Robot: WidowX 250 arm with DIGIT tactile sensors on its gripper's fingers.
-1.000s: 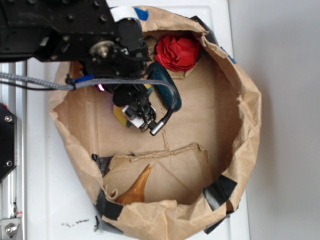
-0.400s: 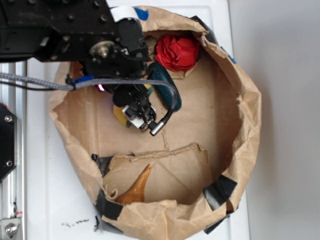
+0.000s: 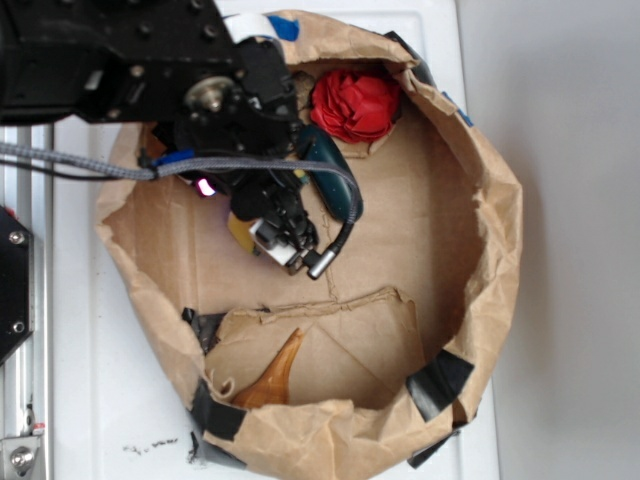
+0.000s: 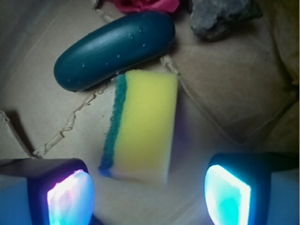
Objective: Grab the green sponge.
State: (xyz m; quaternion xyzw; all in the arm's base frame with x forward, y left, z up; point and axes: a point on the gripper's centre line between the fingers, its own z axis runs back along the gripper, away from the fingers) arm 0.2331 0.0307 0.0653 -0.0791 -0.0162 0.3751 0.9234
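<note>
We find the gripper [image 4: 149, 192] released above the green sponge [image 4: 140, 126]; the adjacent cucumber [image 4: 115, 49], touching its corner, risks being caught if descent drifts.

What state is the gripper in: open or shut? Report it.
Open. In the wrist view the gripper has its fingers spread, the green sponge lying free ahead.

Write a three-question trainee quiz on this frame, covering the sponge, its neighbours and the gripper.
1. True or false: the gripper is shut on the green sponge.
2. Which object lies right beside the sponge's far end? A) the dark green cucumber B) the grey rock C) the red cloth
3. Fill in: the sponge's green scouring layer runs along its ____ edge in the wrist view.

Key: 1 false, jaws open with the sponge ahead of the fingertips; 2 A; 3 left.
</note>
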